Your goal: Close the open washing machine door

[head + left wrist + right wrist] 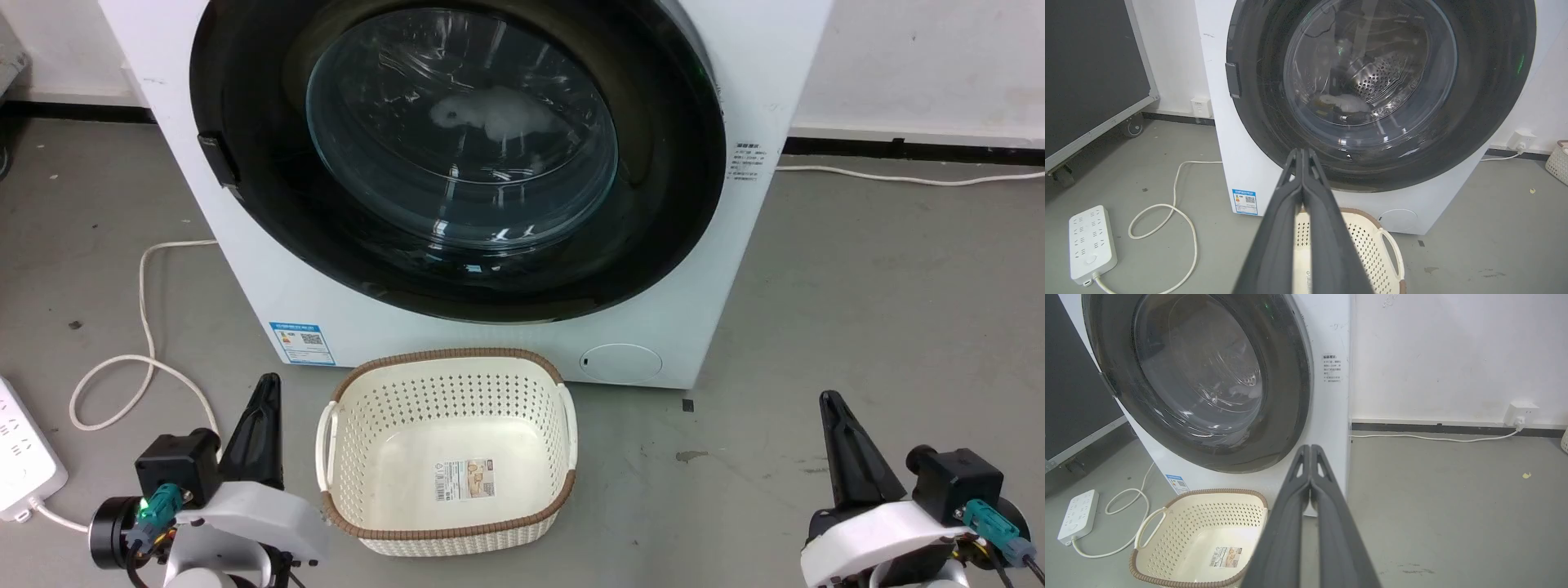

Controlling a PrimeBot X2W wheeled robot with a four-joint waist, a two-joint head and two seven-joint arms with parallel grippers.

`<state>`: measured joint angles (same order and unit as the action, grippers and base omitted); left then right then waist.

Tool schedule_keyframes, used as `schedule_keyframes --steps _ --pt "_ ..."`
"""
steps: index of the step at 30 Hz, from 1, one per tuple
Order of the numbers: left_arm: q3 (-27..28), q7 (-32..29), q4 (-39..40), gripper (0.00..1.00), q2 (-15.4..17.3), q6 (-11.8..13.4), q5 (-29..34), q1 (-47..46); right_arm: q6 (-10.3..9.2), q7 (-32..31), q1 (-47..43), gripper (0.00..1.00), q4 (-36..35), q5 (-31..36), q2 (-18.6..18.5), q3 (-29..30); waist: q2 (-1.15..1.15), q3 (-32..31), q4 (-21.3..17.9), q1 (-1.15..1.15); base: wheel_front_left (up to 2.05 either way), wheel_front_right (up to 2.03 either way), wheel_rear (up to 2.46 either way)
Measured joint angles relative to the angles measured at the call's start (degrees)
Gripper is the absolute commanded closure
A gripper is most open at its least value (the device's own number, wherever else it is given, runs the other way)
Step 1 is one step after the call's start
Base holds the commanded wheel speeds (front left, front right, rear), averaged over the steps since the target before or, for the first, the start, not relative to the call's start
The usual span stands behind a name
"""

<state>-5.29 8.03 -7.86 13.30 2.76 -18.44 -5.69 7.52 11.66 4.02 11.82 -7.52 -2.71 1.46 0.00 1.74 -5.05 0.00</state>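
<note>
The washing machine door (653, 204), round with a glossy black rim and a bulging glass bowl, stands slightly ajar at the front of the white washing machine (245, 269). Its latch tab is on the left rim. Through the glass a white cloth (498, 118) rests in the steel drum. My left gripper (268, 380) is low at the left, shut and empty, well short of the machine. My right gripper (829, 398) is low at the right, also shut and empty. In the left wrist view the shut left gripper (1302, 152) points at the door's (1486, 102) lower rim. In the right wrist view the shut right gripper (1310, 447) points at the machine's (1331, 416) right front edge.
A cream perforated basket (449, 392) with a brown rim stands on the grey floor right below the door, between my arms. A white power strip (20, 457) and a looping white cable (147, 327) lie at the left. A dark wheeled panel (1090, 69) stands left of the machine.
</note>
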Motion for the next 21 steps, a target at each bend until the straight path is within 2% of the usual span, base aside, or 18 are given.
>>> schedule_keyframes --steps 21 --pt "0.9 -1.5 1.6 1.0 -2.1 -0.5 3.8 1.1 0.0 -2.4 -0.2 1.0 -2.4 1.5 0.0 -0.3 0.0 -0.4 1.1 0.0 0.0 0.0 0.0"
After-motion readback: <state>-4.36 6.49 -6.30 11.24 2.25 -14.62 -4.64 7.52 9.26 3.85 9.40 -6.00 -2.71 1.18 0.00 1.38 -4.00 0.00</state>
